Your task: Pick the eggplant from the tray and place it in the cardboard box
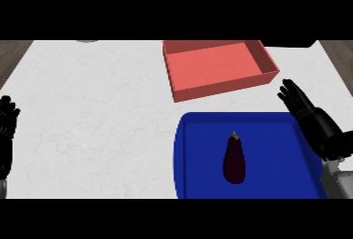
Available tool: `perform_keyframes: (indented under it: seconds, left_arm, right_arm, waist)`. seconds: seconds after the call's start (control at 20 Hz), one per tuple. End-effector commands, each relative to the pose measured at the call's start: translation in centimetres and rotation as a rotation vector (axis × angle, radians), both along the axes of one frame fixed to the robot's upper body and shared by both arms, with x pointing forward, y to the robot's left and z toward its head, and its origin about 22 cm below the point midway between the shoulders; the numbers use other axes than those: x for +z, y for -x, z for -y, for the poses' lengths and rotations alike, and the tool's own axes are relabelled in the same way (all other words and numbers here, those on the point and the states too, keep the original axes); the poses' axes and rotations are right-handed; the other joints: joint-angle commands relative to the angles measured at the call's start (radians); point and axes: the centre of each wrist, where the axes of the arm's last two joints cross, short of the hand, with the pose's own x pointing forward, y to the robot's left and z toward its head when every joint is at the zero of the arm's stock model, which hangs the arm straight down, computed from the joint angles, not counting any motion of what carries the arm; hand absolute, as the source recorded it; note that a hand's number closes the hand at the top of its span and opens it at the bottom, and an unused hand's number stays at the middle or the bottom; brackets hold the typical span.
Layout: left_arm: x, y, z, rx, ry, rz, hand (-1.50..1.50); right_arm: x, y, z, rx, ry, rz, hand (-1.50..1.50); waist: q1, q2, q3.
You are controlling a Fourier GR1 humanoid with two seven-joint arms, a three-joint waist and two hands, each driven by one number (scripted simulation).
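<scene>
**Eggplant lies in the blue tray, both hands open and holding nothing**

The eggplant [234, 161] lies in the middle of the blue tray [200, 154], with its stem end pointing away from the robot. The fruit is dark purple and nothing touches it. The tray stands at the near right part of the white marbled counter [96, 116].

The cardboard box [228, 88] is reddish. It stands just beyond the tray and is turned a little. Its top is open and only its bare floor shows inside. A narrow strip of counter separates the box from the tray.

The right hand [314, 123] is over the right edge of the tray, beside the eggplant but apart from it. Its fingers are straight and point toward the box. The grey forearm [338, 182] shows behind it at the lower right.

The left hand [7, 123] rests at the left edge of the view, with its fingers up and relaxed, well apart from the tray.

Between the eggplant and the box there is only the tray's far rim.
</scene>
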Motion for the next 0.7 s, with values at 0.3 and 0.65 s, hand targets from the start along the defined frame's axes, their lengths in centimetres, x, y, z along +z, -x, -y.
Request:
perform_keyframes:
  seconds: [0.3,0.65]
  left_arm:
    - [-0.7,-0.6,-0.7,-0.015,-0.138,-0.156,0.0]
    - [-1.0,-2.0,0.3,-0.002,-0.157,-0.243,0.0]
  right_arm:
    - [5.3,-1.1,-0.8,0.237,0.546,0.075,-1.5]
    - [-7.4,5.2,0.5,0.099,0.14,-0.033,-1.5]
  waist:
    - [0.04,-0.003,0.004]
    - [-0.018,0.017,0.043]
